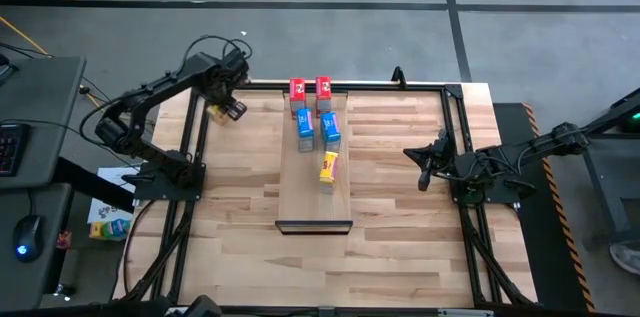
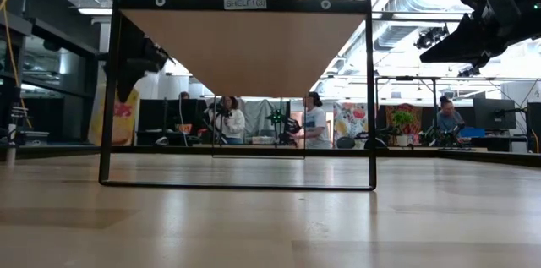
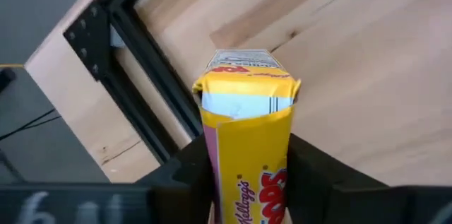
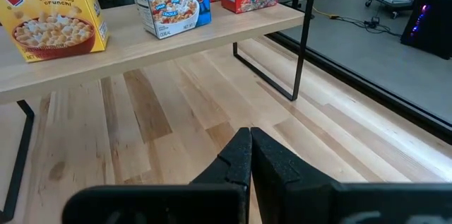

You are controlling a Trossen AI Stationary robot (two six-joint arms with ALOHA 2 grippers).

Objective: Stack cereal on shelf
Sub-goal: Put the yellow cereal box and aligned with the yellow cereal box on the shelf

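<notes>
We see the left gripper (image 1: pixel 228 109) near the far left corner of the table (image 1: pixel 400 247), its fingers clamped on a yellow cereal box (image 3: pixel 247 139), to the left of the shelf (image 1: pixel 312 202). On the shelf stand two red boxes (image 1: pixel 310 88), two blue boxes (image 1: pixel 317 128) and one yellow box (image 1: pixel 328 167). The right gripper (image 4: pixel 250 155) waits at the right side, fingers pressed together

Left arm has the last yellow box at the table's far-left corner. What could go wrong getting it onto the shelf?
1. The left gripper holds the yellow cereal box only by its upper end; it may tilt or slip in transit.
2. Five boxes already crowd the shelf; placing beside the yellow box on the shelf could topple it.
3. The box must clear the black frame rail.
</notes>
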